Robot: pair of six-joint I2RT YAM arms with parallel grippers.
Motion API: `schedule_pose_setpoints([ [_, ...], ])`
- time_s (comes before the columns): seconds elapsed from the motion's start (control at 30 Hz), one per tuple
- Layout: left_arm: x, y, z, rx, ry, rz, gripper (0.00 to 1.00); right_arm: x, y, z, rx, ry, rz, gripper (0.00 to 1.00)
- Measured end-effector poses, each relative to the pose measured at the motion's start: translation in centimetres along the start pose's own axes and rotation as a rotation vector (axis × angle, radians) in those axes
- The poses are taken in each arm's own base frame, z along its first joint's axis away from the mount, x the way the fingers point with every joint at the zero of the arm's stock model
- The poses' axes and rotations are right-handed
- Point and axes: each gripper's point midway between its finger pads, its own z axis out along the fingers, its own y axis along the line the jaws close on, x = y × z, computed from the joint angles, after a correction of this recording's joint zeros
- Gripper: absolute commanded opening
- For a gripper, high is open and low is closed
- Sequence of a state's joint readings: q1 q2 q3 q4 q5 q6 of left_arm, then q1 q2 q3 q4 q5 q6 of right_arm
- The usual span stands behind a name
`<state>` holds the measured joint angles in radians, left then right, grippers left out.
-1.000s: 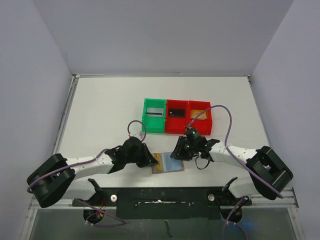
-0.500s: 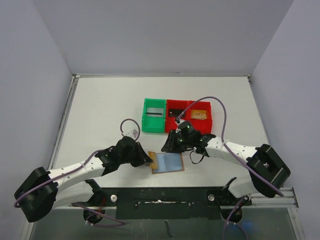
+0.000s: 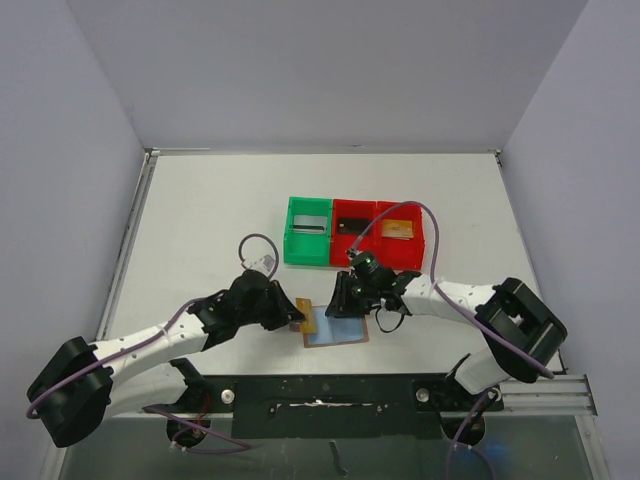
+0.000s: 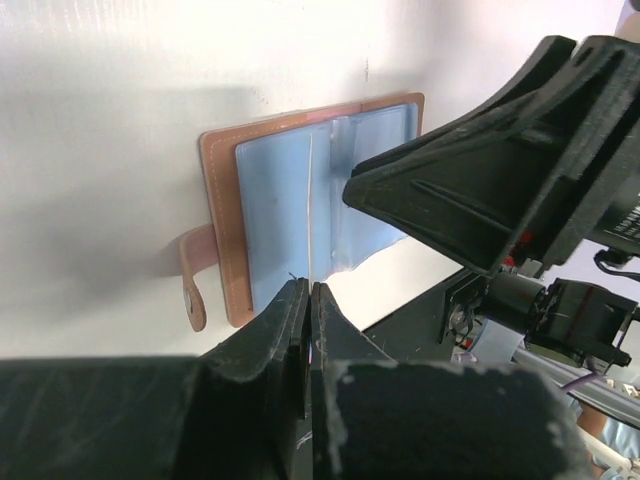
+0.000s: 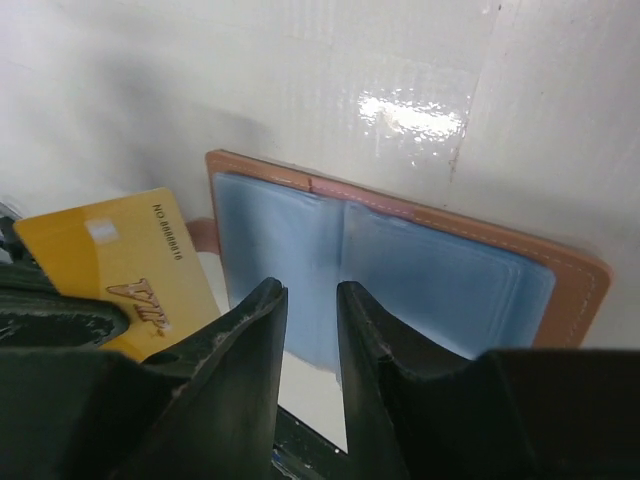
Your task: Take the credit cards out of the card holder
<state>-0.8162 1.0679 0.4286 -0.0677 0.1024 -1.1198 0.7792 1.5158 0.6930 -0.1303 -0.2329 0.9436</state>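
the left gripper (image 4: 308, 300) is fully closed and pinches the gold card (image 5: 120, 265) by one end. the card is outside the pockets, just beside the left edge of the card holder (image 5: 440, 270). the holder lies open on the table (image 3: 200, 220), blue lining up, near the arm bases. the right gripper (image 5: 307, 292) hovers over the lining, jaws slightly apart and empty.

hazards:
- an end grip may let the card pivot or slip in transit.
- the bins (image 3: 345, 255) lie beyond the right arm, so a direct path risks arm contact.
- a low right finger may drag the holder.
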Motion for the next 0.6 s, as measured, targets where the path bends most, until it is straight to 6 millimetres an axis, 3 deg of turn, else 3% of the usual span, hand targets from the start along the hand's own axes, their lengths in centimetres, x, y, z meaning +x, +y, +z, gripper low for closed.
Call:
schedule_pose_setpoints([
  [0.13, -0.4, -0.8, 0.0, 0.016, -0.004, 0.009, 0.00, -1.5, 1.2, -1.8, -0.050, -0.071, -0.025, 0.45],
  [0.27, -1.1, -2.0, -0.2, 0.045, -0.016, 0.029, 0.00, -4.7, 2.1, -4.9, -0.124, -0.202, -0.025, 0.61],
  [0.4, -1.8, -3.3, -0.4, 0.083, -0.032, 0.051, 0.00, -8.1, 0.0, -8.4, -0.145, -0.352, 0.038, 0.74],
  [0.5, -2.4, -4.3, -0.5, 0.120, -0.047, 0.065, 0.00, -10.2, -1.4, -11.2, -0.142, -0.470, 0.069, 0.78],
  [0.6, -3.0, -5.2, -0.7, 0.154, -0.064, 0.077, 0.00, -11.3, -1.5, -13.3, -0.144, -0.557, 0.038, 0.79],
])
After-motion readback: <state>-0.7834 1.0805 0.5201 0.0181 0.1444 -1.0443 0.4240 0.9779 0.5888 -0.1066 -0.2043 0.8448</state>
